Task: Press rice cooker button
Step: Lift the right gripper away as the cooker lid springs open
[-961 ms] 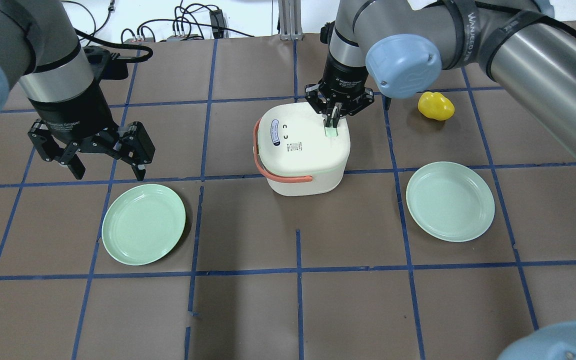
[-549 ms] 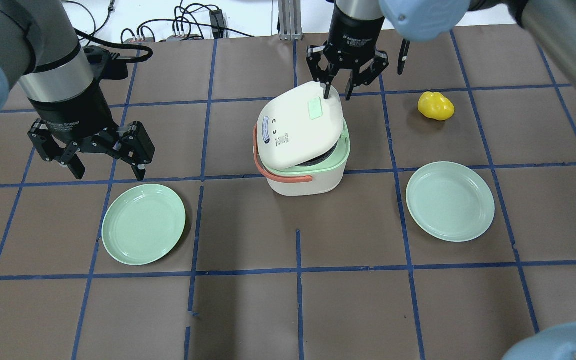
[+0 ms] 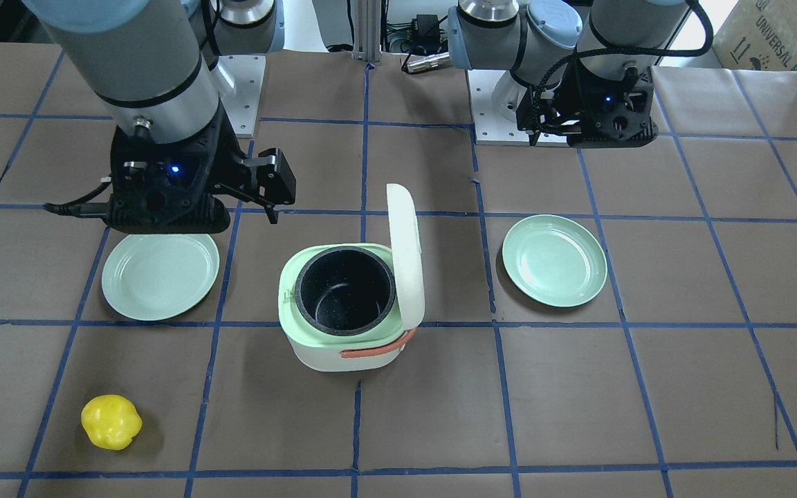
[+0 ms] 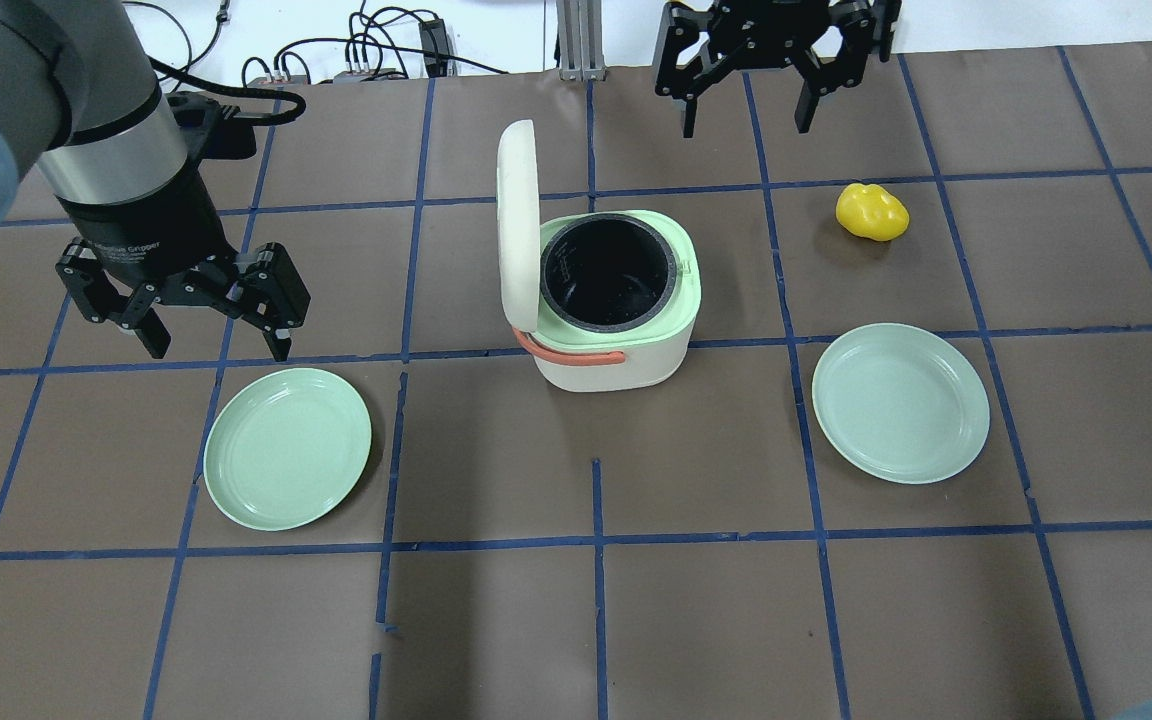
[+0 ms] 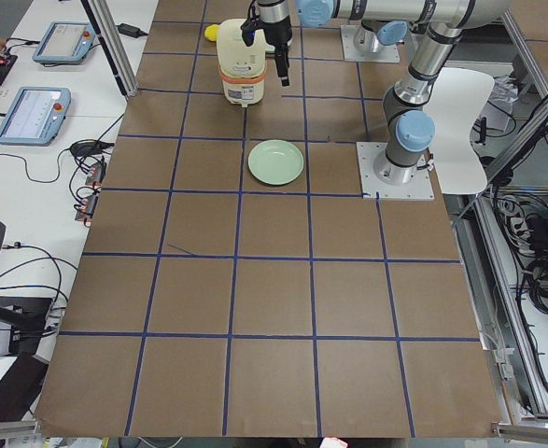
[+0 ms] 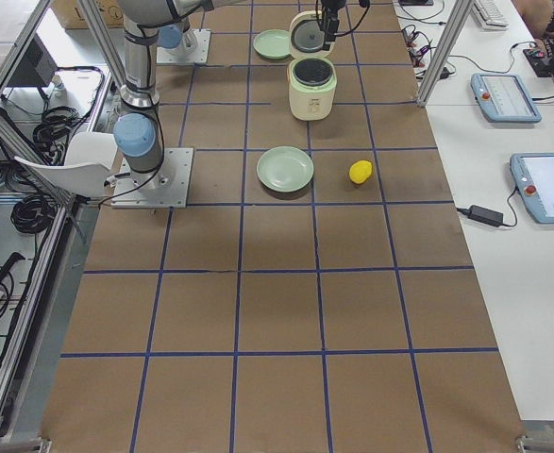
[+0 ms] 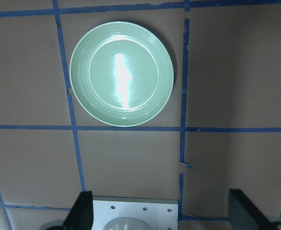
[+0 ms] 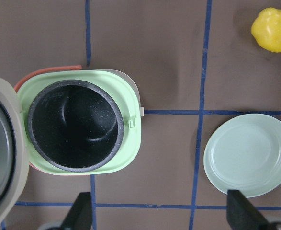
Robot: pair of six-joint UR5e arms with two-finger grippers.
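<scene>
The white and green rice cooker [image 4: 612,345] stands mid-table with its lid [image 4: 518,235] swung upright on the left side, baring the empty black pot [image 4: 608,272]. The lid's button faces away and is hidden. My right gripper [image 4: 746,128] is open and empty, high above the table behind the cooker. Its wrist view looks down into the pot [image 8: 73,125]. My left gripper [image 4: 219,350] is open and empty, hovering left of the cooker over a green plate's far edge. The cooker also shows in the front view [image 3: 343,339].
A green plate [image 4: 287,447] lies at front left and another [image 4: 900,402] at front right. A yellow pepper [image 4: 871,212] lies right of the cooker. Cables run along the table's far edge.
The lid has sprung from shut to fully upright. My right gripper has lifted off the lid, opened and moved back and up. The left arm has not moved.
</scene>
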